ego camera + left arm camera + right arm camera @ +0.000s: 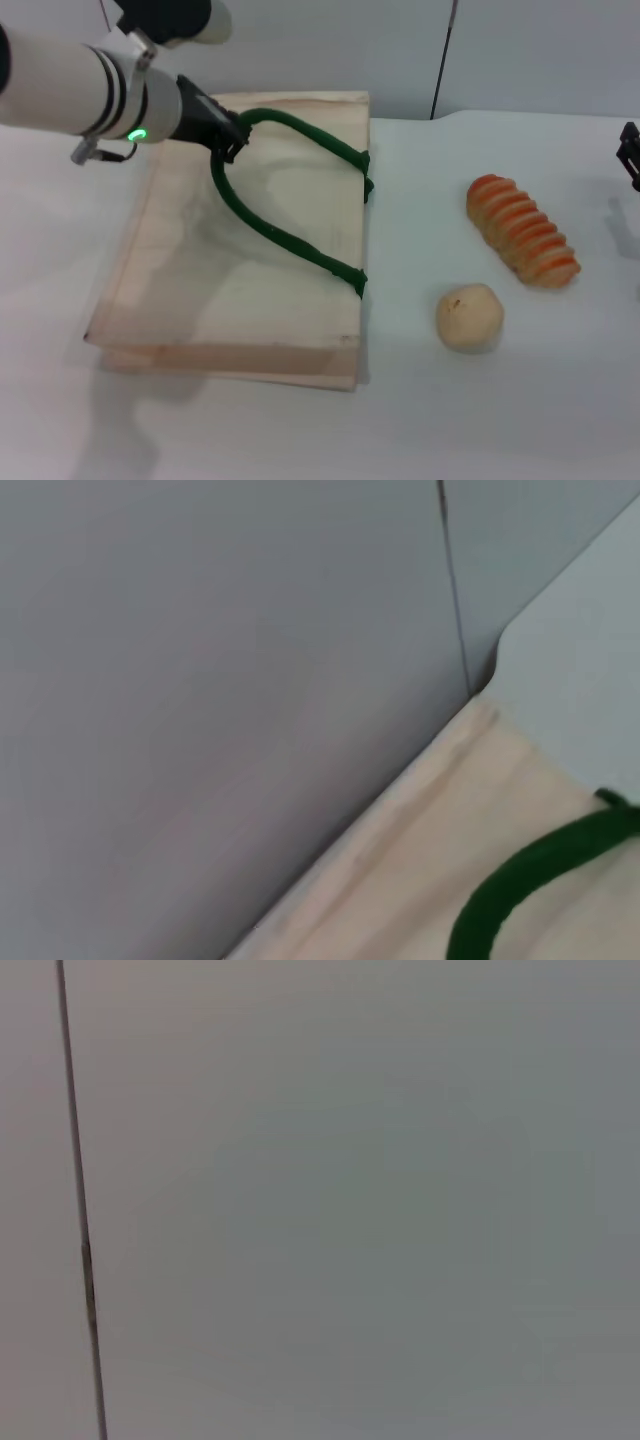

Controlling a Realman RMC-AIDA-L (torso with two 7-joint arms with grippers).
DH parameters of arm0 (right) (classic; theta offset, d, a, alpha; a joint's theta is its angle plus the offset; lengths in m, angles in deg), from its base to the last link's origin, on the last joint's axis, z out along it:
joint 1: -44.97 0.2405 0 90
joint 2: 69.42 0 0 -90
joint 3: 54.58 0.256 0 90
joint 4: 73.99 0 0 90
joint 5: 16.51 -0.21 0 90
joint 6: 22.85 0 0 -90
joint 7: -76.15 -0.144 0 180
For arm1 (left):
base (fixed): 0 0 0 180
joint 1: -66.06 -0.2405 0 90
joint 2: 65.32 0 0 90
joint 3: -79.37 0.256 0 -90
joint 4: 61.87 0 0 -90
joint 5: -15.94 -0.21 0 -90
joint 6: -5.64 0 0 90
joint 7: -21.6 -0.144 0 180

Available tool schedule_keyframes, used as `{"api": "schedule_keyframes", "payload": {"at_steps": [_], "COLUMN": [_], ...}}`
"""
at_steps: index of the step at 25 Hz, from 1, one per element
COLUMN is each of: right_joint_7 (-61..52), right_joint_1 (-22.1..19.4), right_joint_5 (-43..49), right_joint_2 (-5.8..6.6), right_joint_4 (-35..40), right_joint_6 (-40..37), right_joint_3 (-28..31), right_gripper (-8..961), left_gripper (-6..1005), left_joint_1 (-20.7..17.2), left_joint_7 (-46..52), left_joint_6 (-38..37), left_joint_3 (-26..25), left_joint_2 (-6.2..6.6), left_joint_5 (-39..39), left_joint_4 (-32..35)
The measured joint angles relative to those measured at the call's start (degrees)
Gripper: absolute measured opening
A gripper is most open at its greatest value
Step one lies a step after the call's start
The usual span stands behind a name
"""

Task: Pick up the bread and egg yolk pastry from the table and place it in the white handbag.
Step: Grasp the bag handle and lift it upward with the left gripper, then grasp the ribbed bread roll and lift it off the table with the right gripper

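Both foods well right of left claw (232, 135), pinching white handbag (200, 290) handle (290, 240); right claw unclear.

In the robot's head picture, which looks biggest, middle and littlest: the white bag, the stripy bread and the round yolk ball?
1. White handbag, by far the biggest.
2. Bread, in the middle.
3. Egg yolk pastry, the littlest.
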Motion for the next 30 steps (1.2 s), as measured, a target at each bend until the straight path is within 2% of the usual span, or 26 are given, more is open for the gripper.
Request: {"api": "schedule_keyframes", "payload": {"at_steps": [6,13,30], "right_joint_7": [-1.58,-3.65,-4.43], "right_joint_1": [0.01,0.61,1.41], "right_joint_5": [2.87,6.02,7.93], "right_joint_2": [0.02,0.25,0.36], "right_joint_4": [-0.03,-0.14,0.12], "right_joint_6": [0.0,2.41,5.34], "right_joint_3": [0.0,0.0,0.0], "right_gripper": [700,700,705], "left_gripper": [130,129,130], "left_joint_1": [-3.51,-6.11,-7.41], "left_joint_7": [1.56,1.81,1.55], "left_joint_6": [5.35,10.27,18.82], "left_joint_3": [-0.32,-2.14,-6.17], "left_joint_2": [0.05,0.14,0.1], "left_joint_5": [-1.96,-2.39,-2.81], "left_joint_4": [12.73,22.87,38.36]}}
